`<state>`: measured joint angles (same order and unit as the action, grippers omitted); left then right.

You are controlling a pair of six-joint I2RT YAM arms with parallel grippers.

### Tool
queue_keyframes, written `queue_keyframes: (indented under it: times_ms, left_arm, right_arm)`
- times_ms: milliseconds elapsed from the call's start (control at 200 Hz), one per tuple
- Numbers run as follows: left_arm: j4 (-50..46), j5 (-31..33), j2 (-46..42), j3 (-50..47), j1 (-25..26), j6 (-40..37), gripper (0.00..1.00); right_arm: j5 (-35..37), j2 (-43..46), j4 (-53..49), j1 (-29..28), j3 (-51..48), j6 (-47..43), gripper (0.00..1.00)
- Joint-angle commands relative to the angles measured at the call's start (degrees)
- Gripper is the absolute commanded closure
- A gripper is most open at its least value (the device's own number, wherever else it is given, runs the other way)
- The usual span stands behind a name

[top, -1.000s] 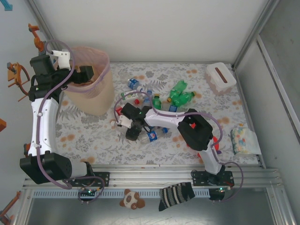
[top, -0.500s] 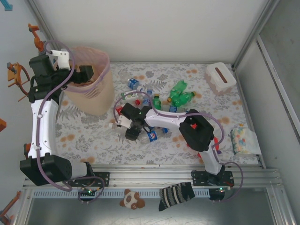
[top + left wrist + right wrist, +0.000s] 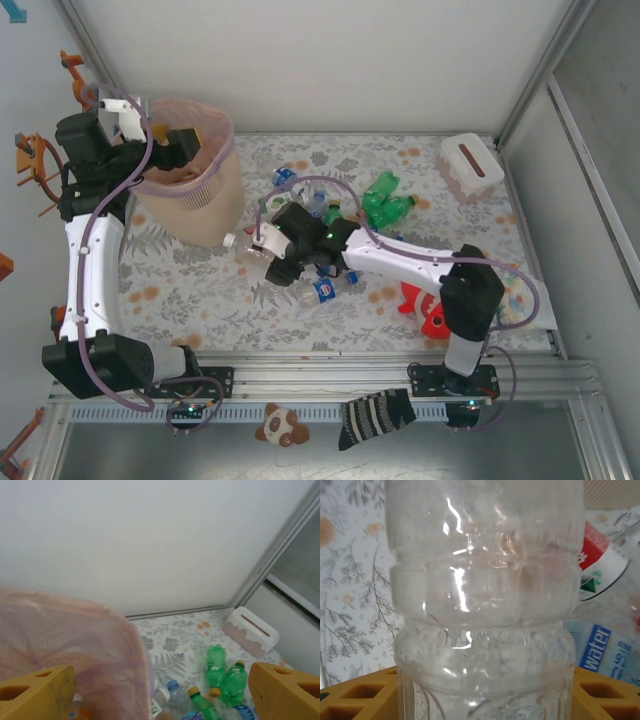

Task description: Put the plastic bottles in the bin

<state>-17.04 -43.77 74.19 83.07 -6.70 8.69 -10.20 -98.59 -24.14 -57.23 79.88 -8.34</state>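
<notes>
The beige bin (image 3: pixel 195 195) with a pinkish liner (image 3: pixel 75 645) stands at the far left of the mat. My left gripper (image 3: pixel 178 150) hovers over its rim, yellow fingers (image 3: pixel 36 695) wide open with nothing between them. My right gripper (image 3: pixel 260 252) reaches left from the pile and is shut on a clear plastic bottle (image 3: pixel 485 600), whose white cap (image 3: pixel 230 240) points toward the bin. More plastic bottles (image 3: pixel 325 285) lie under and behind the right arm, including green ones (image 3: pixel 385 200) (image 3: pixel 217 667) and a blue-labelled water bottle (image 3: pixel 600 650).
A red shark plush (image 3: pixel 430 312) lies near the right arm's base. The small white box (image 3: pixel 470 165) sits at the far right corner, and a patterned packet (image 3: pixel 520 298) by the right edge. A sock (image 3: pixel 375 415) and a small plush toy (image 3: pixel 282 425) rest on the front rail.
My right arm has lifted up with the clear bottle in its grip, uncovering the red shark. My left gripper has shifted slightly back over the bin rim.
</notes>
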Motion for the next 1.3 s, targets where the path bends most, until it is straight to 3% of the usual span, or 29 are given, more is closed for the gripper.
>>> queue_keyframes:
  times_ms: [0, 255, 676, 931, 1297]
  left_arm:
    - [6.64, -8.11, -1.95, -0.28, 0.82, 4.54, 0.11]
    - [10.75, -14.57, -3.21, 1.05, 6.99, 5.15, 0.09]
    - [22.63, -15.94, -4.07, 0.81, 17.50, 11.95, 0.06]
    - [27.05, -16.08, -2.64, 1.07, 27.20, 11.35, 0.00]
    - [31.52, -19.34, 1.57, 2.40, 37.12, 10.66, 0.02]
  right_arm:
    - [-3.94, 6.06, 7.37, 2.05, -2.95, 4.30, 0.38]
    - [-8.57, 16.88, 18.00, 6.21, -8.52, 8.94, 0.38]
    - [-13.53, 30.18, 34.31, 11.59, -14.69, 16.50, 0.38]
    - [-15.53, 33.23, 42.51, 11.92, -15.30, 20.00, 0.38]
    - [-17.66, 33.74, 46.65, 12.01, -14.20, 22.45, 0.38]
